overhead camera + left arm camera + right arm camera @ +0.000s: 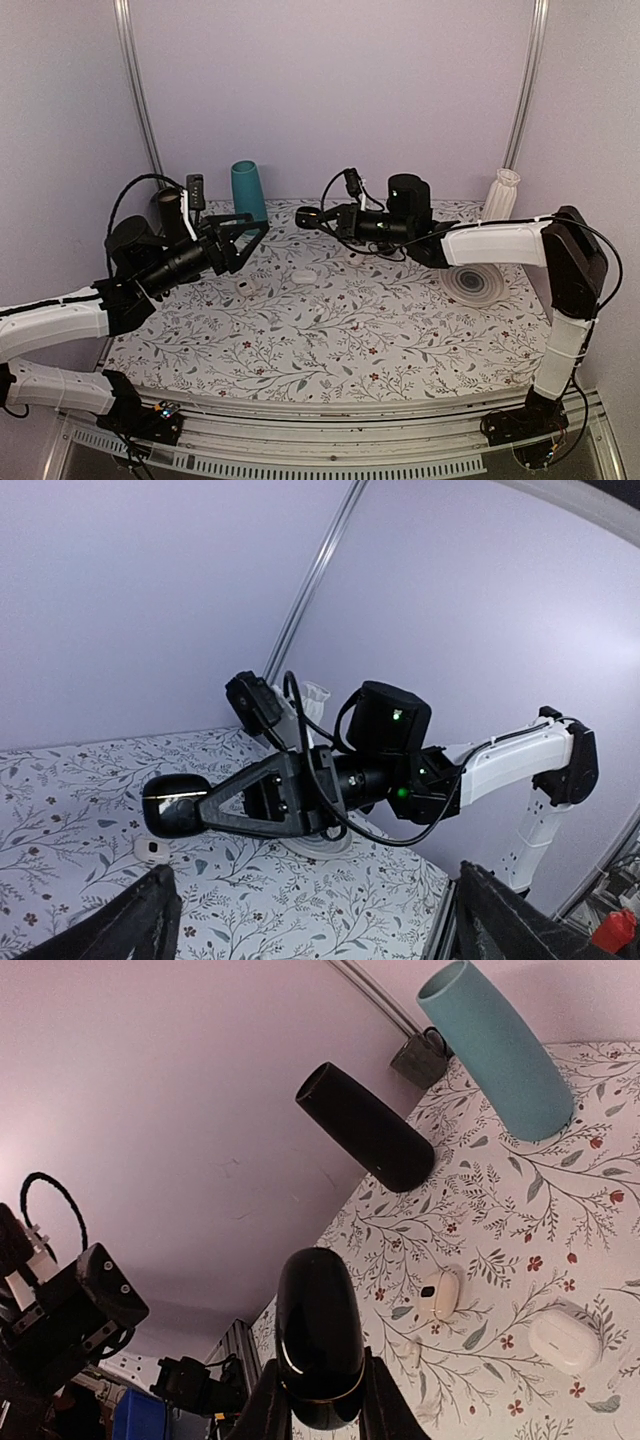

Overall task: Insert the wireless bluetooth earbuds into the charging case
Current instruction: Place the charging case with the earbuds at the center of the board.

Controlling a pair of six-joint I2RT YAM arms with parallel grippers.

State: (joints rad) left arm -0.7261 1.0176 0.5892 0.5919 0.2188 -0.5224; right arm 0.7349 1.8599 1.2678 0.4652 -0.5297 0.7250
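Charging case (320, 1335) update: it's up in the air, well above the floral worktop (330, 340), pinched between the right fingers (268, 1405), which are clamped tight on its lower end. It's glossy black with a thin seam running round it. As far as I can tell the lid is shut, though I wouldn't swear to it from these angles.

The left fingers (140, 915) are spread wide with nothing between them. They hang just across from the case, pointing at it.

Progress is honestly hard to call. I can't spot the earbuds anywhere, not on the worktop and not in either set of fingers. They might already be tucked inside, or they're just too tiny to pick out. If they're not in yet, everything is left to do: lid open, both buds seated, lid shut.

Two small white cases sit on the worktop below, a closed one (303, 275) and another (245, 285) with a dark spot on it. My guess is neither has anything to do with the job.

As for brands or writing, I've got nothing. No logo or lettering I can read on the black case, the white ones, or the teal cylinder (248, 190) at the back.
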